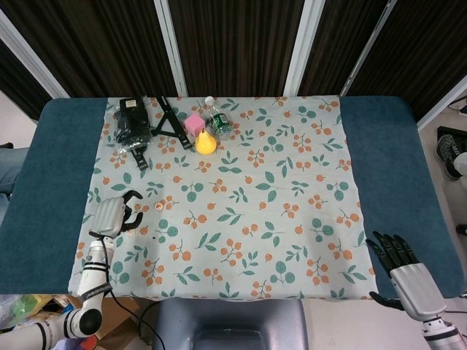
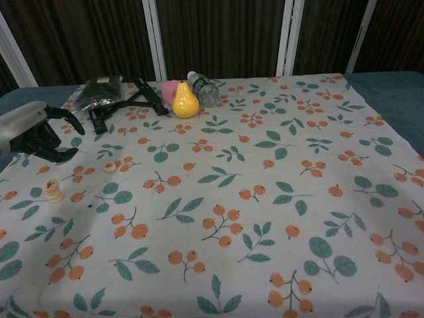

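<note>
A small stack of pale wooden discs [image 2: 52, 191] stands on the floral cloth [image 2: 265, 199] near its left edge. My left hand [image 2: 36, 132] hovers above and behind the stack, clear of it, with its fingers spread and curved and nothing in them. In the head view the left hand [image 1: 113, 215] is over the cloth's left edge. A single pale disc [image 2: 110, 167] lies flat a little to the right of the stack, seen from above as a small disc [image 1: 158, 206]. My right hand [image 1: 405, 277] hovers near the table's near right corner, fingers apart and holding nothing.
At the back left of the cloth are a black bag [image 1: 132, 124], a black folding stand [image 1: 169, 120], a pink cube [image 1: 194, 123], a yellow pear [image 1: 206, 143] and a small lying bottle [image 1: 217, 118]. Blue table [image 1: 394, 160] shows at both sides.
</note>
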Controlling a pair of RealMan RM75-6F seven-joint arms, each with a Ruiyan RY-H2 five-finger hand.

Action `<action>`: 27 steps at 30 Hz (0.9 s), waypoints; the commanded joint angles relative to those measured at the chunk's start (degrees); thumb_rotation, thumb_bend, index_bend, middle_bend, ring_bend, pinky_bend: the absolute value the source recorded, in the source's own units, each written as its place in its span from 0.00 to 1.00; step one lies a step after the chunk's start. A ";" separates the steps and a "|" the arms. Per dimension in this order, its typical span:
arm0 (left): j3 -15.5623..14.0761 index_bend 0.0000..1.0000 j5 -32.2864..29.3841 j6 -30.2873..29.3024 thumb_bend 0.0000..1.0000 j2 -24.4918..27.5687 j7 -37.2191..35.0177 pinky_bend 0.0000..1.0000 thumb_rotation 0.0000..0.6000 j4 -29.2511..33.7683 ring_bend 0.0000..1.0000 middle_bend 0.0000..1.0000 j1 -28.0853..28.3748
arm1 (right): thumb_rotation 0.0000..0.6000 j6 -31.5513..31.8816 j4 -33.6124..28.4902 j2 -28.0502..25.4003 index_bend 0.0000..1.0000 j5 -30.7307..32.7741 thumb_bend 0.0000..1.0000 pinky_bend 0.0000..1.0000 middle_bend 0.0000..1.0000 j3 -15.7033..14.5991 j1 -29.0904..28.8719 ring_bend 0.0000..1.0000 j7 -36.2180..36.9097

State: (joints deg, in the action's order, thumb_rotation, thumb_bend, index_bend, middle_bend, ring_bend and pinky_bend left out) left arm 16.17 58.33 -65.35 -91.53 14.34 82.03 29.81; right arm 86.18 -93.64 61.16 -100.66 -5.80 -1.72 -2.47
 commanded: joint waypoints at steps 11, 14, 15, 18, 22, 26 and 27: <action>2.16 0.36 -7.53 3.04 0.39 -12.37 9.60 1.00 1.00 -16.97 1.00 1.00 7.57 | 1.00 -0.27 -0.07 -0.37 0.00 0.47 0.20 0.05 0.00 0.22 -0.26 0.00 0.74; 2.20 0.36 -8.38 3.46 0.39 -13.32 10.93 1.00 1.00 -18.38 1.00 1.00 8.14 | 1.00 -0.43 -0.04 -0.42 0.00 0.41 0.20 0.05 0.00 0.15 -0.33 0.00 0.74; 2.14 0.36 -8.52 3.54 0.39 -13.56 11.23 1.00 1.00 -18.67 1.00 1.00 8.25 | 1.00 -0.43 -0.05 -0.43 0.00 0.40 0.20 0.05 0.00 0.15 -0.33 0.00 0.73; 2.02 0.36 -8.84 3.75 0.39 -14.23 11.91 1.00 1.00 -19.32 1.00 1.00 8.53 | 1.00 -0.41 -0.10 -0.42 0.00 0.47 0.20 0.05 0.00 0.19 -0.32 0.00 0.73; 1.82 0.37 -8.74 3.85 0.39 -15.11 12.27 1.00 1.00 -20.02 1.00 1.00 8.83 | 1.00 -0.33 -0.12 -0.45 0.00 0.47 0.20 0.05 0.00 0.19 -0.30 0.00 0.83; 1.55 0.38 -8.51 3.91 0.39 -16.20 12.70 1.00 1.00 -21.30 1.00 1.00 9.17 | 1.00 -0.30 -0.11 -0.52 0.00 0.41 0.20 0.05 0.00 0.14 -0.29 0.00 0.94; 1.59 0.38 -8.55 4.00 0.39 -16.42 12.72 1.00 1.00 -21.59 1.00 1.00 9.24 | 1.00 -0.28 -0.11 -0.55 0.00 0.41 0.20 0.05 0.00 0.14 -0.28 0.00 1.02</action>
State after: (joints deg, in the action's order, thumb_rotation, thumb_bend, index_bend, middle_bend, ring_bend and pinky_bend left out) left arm 17.76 49.79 -61.44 -107.76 26.98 60.64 38.96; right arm 85.90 -93.75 60.61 -100.25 -5.66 -2.00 -1.45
